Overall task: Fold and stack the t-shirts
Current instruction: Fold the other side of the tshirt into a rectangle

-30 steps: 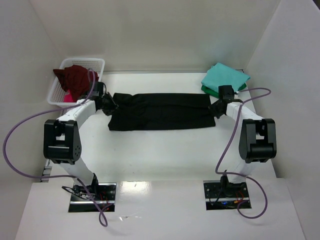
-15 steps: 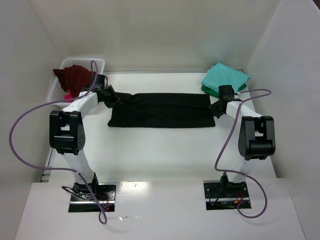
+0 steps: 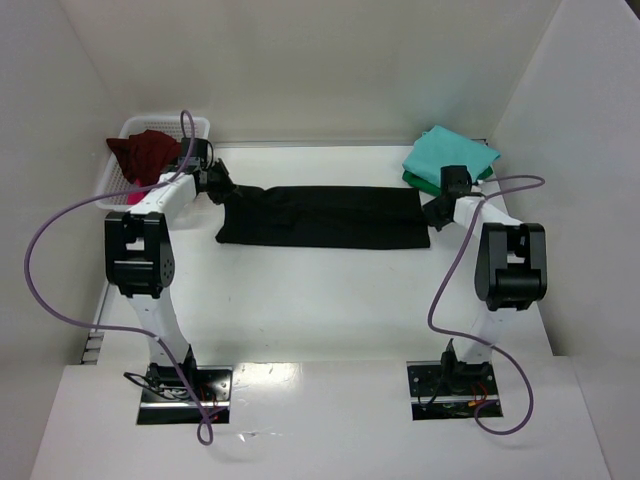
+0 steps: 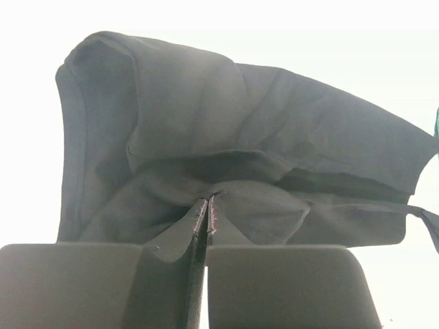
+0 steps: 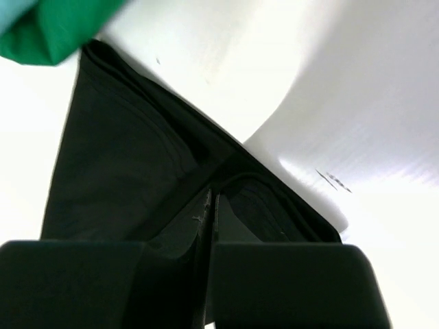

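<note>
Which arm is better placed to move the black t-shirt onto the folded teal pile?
Right, probably. The right gripper is shut on the black t-shirt at the end beside the teal pile; the left gripper holds the far end, near the basket.

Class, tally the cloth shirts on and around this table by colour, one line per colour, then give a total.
black cloth shirt, laid out long on the table: 1
teal folded shirt: 1
dark green folded shirt, under the teal one: 1
maroon crumpled shirt, in the white lattice basket: 1
pink cloth, only a sliver in the basket: 1
Total: 5
</note>
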Tool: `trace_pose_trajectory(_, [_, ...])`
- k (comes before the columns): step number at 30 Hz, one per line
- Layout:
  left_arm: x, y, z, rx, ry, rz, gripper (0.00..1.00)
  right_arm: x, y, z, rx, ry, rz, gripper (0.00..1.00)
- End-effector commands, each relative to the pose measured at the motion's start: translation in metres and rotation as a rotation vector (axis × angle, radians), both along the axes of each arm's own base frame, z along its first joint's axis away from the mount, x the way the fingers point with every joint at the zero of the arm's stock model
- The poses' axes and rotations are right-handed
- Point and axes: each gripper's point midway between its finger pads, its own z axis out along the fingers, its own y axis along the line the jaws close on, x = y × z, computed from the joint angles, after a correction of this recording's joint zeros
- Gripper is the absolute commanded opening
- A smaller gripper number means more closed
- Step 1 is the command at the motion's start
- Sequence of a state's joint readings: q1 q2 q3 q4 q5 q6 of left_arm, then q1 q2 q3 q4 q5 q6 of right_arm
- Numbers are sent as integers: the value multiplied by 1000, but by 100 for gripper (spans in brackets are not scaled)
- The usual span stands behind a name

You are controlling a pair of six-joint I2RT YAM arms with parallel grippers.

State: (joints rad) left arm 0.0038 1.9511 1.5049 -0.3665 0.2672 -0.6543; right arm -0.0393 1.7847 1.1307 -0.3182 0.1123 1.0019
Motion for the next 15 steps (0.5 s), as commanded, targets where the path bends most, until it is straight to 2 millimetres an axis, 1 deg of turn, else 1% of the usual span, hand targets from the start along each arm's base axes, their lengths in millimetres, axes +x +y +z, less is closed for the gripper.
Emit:
trace_pose_trajectory(1, [12, 7, 5, 12, -31, -8, 0, 31, -10, 20, -20, -84, -31, 0])
trace_pose_trajectory(3, [14, 7, 3, 10, -29, -9, 0, 33, -10, 13, -25, -71, -24, 0])
trace_pose_trajectory(6, [14, 6, 3, 6, -26, -13, 0, 38, -9, 12, -16, -70, -17, 1])
trace_pose_trajectory(7, [12, 7, -5, 11, -10, -8, 0, 38, -7, 6, -7, -59, -9, 4])
trace_pose_trajectory(8, [12, 7, -5, 11, -9, -8, 0, 42, -5, 5, -3, -64, 4, 6])
trace_pose_trajectory(9, [10, 7, -6, 11, -1, -8, 0, 42, -5, 4, -2, -64, 5, 11])
trace_pose_trajectory(10, [10, 8, -6, 11, -1, -7, 0, 43, -3, 1, 1, -64, 18, 22])
trace_pose_trajectory(12, [10, 12, -6, 17, -3, -5, 5, 47, -2, 2, 2, -72, 31, 35])
trace_pose_trajectory(13, [10, 12, -11, 16, 7, -6, 11, 47, -2, 2, -4, -71, 38, 42])
trace_pose_trajectory(14, [13, 11, -6, 10, -5, -11, 22, 52, -3, 8, -20, -86, 58, 52])
trace_pose_trajectory(15, [16, 11, -6, 10, -8, -11, 29, 51, -4, 7, -29, -84, 71, 57])
